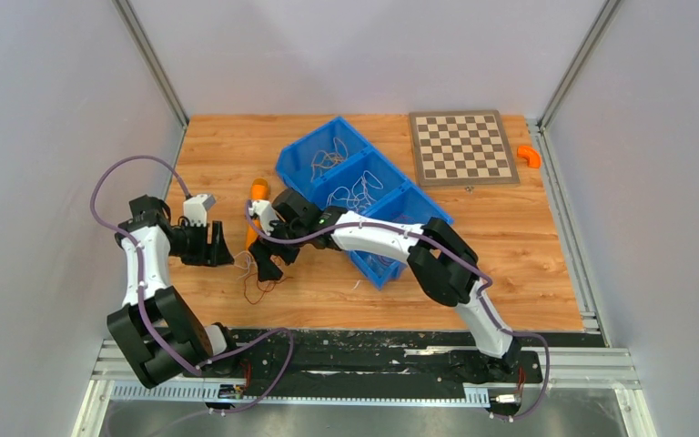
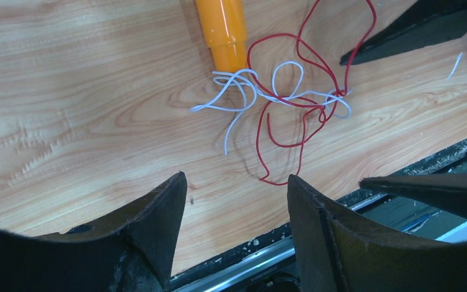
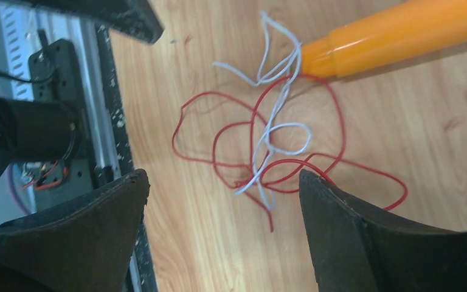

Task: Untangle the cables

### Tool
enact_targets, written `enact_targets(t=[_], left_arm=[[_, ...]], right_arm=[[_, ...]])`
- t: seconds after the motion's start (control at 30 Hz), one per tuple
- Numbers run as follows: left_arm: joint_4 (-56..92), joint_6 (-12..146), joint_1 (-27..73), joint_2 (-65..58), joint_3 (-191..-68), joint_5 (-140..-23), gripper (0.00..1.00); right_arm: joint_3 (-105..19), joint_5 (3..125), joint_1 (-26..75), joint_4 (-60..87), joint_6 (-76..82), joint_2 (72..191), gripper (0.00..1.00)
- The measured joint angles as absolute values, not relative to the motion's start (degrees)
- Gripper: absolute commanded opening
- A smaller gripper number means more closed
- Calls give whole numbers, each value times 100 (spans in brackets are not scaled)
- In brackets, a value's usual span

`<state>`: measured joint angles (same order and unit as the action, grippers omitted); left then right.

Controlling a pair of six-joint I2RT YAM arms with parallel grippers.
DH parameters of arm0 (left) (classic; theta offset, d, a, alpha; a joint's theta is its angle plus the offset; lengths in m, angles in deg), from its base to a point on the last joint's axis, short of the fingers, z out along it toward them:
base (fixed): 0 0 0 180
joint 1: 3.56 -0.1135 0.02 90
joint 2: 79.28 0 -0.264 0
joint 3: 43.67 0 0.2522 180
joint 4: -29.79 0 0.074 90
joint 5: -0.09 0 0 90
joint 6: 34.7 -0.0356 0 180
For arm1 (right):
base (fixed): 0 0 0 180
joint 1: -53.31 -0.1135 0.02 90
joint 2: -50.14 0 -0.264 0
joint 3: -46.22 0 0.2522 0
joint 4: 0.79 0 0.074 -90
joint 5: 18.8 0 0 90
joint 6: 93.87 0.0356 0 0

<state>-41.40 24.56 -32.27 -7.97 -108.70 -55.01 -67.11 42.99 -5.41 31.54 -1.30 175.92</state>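
Observation:
The cables are a small tangle (image 1: 257, 276) of thin red and white wire lying on the wooden table between my two grippers. In the left wrist view the tangle (image 2: 292, 100) lies just beyond my fingertips. In the right wrist view the tangle (image 3: 267, 152) lies between and just ahead of my fingertips. My left gripper (image 1: 221, 250) (image 2: 236, 182) is open and empty, left of the tangle. My right gripper (image 1: 264, 264) (image 3: 222, 182) is open and empty, right over the tangle. No yellow or orange wire shows in this tangle.
An orange cylinder (image 1: 255, 211) (image 2: 222, 30) (image 3: 401, 33) lies touching the far side of the tangle. A blue three-part bin (image 1: 293, 175) behind it holds more thin wires. A chessboard (image 1: 462, 147) and a small orange piece (image 1: 530, 155) lie far right. The table's black front rail (image 2: 316, 237) is close.

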Motion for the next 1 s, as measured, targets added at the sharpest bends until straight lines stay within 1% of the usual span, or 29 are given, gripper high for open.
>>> enact_targets(t=[0.13, 0.23, 0.33, 0.37, 0.43, 0.5, 0.53, 0.6, 0.63, 0.67, 0.73, 0.8, 0.87, 0.93, 1.0], left_arm=[[-4114, 2559, -3227, -836, -10870, -5501, 70], [-4059, 2637, -3227, -839, -10870, -5499, 70], [-3989, 2720, -3227, -839, -10870, -5497, 70], [-3978, 2749, -3227, -839, -10872, -5495, 70], [-3963, 2808, -3227, -836, -10872, -5484, 70], [-3945, 2843, -3227, -836, -10872, -5477, 69], [-3937, 2858, -3227, -836, -10872, -5466, 69], [-3932, 2873, -3227, -836, -10872, -5457, 69], [-3921, 2884, -3227, -836, -10872, -5457, 69], [-3906, 2889, -3227, -836, -10872, -5460, 69], [-3875, 2899, -3227, -836, -10872, -5457, 69], [-3854, 2908, -3227, -836, -10872, -5455, 69], [-3845, 2924, -3227, -836, -10872, -5451, 69], [-3838, 2932, -3227, -836, -10872, -5440, 69], [-3838, 2934, -3227, -830, -10872, -5436, 69]], right_arm=[[-7072, 4668, -593, 3108, -104, 17882, 86], [-7253, 4859, -617, 3062, -139, 18127, 74], [-7277, 4972, -628, 3031, -224, 18311, 56], [-7288, 5018, -631, 3025, -254, 18379, 51], [-7297, 5103, -633, 3010, -333, 18459, 47], [-7299, 5169, -635, 3003, -407, 18497, 48], [-7299, 5182, -635, 3005, -425, 18497, 51], [-7350, 5182, -635, 2983, -440, 18497, 62], [-7389, 5180, -635, 2972, -442, 18497, 64], [-7424, 5171, -635, 2944, -427, 18497, 64], [-7509, 5162, -635, 2891, -414, 18497, 59], [-7629, 5167, -635, 2854, -390, 18501, 49], [-7752, 5193, -637, 2806, -375, 18516, 43], [-7833, 5283, -642, 2732, -397, 18551, 41], [-7872, 5377, -646, 2669, -460, 18619, 43]])
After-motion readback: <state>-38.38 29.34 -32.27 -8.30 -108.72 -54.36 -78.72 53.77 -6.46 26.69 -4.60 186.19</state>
